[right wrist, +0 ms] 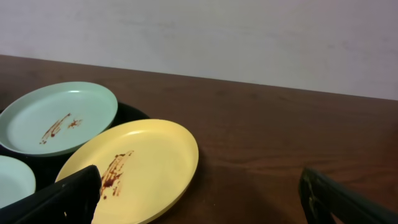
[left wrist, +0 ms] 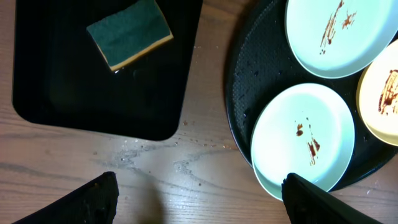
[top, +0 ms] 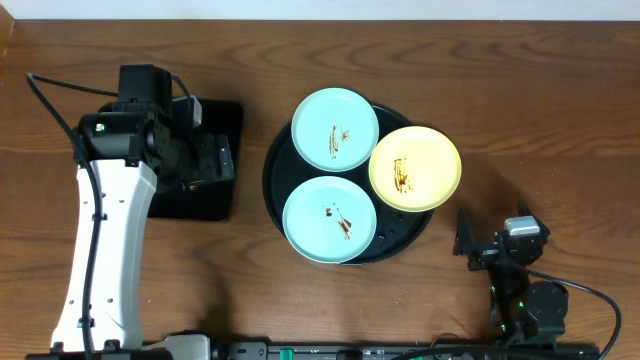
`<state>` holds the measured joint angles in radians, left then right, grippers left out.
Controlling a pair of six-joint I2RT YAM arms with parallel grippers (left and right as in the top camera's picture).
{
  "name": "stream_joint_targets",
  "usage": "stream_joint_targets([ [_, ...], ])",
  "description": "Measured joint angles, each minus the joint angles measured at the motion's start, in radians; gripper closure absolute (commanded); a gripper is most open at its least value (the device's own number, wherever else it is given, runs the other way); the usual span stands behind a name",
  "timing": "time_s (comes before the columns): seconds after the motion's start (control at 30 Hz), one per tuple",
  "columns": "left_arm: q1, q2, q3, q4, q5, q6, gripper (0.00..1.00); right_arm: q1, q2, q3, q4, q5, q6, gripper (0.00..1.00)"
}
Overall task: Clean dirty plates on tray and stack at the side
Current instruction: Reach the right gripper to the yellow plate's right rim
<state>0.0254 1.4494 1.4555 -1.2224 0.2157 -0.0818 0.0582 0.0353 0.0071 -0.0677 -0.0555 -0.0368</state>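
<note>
Overhead first: the round black tray (top: 277, 175) sits around the middle of the table (top: 540, 90), and all three plates are on it. The upper mint plate (top: 335, 130) pokes out over the far rim. The lower mint plate (top: 330, 220) hangs over the near-left rim, and the yellow plate (top: 415, 168) sticks out past the right side. Every one has a brown smear. Left of that is the rectangular black tray (top: 225, 120), with the left arm (top: 105, 230) reaching over it. The right arm (top: 525, 300) is down at the near right, apart from the round tray.

Left wrist view: the left gripper (left wrist: 199, 186) has its fingers spread wide with nothing between them, hovering over bare wood between the two trays. A green-and-yellow sponge (left wrist: 129, 32) lies flat in the rectangular tray, well apart from the fingers. Some water drops (left wrist: 127, 158) are on the wood just beside that tray. The lower mint plate is well below the fingertips, overhanging the round tray's rim.

Right wrist view: the right gripper (right wrist: 199, 186) is wide apart too and empty. The yellow plate is just ahead of one fingertip, the upper mint plate is behind it, and a pale wall (right wrist: 249, 37) is at the back.
</note>
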Motion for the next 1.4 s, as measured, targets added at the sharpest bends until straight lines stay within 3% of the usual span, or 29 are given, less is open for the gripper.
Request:
stream_joint_targets([
  [0.47, 0.000, 0.000, 0.000, 0.003, 0.000, 0.000, 0.15, 0.000, 0.000, 0.000, 0.001, -0.004, 0.003, 0.01],
  [0.73, 0.000, 0.000, 0.000, 0.021, 0.000, 0.000, 0.15, 0.000, 0.000, 0.000, 0.002, -0.066, 0.145, 0.01],
  [0.87, 0.000, 0.000, 0.000, 0.029, 0.000, 0.000, 0.15, 0.000, 0.038, 0.040, -0.085, -0.092, 0.183, 0.01],
  [1.07, 0.000, 0.000, 0.000, 0.043, 0.006, 0.000, 0.15, 0.000, 0.235, 0.229, -0.267, -0.117, 0.204, 0.01],
  [1.4, 0.000, 0.000, 0.002, 0.065, 0.012, 0.000, 0.15, 0.000, 0.800, 0.798, -0.655, -0.198, 0.215, 0.01],
])
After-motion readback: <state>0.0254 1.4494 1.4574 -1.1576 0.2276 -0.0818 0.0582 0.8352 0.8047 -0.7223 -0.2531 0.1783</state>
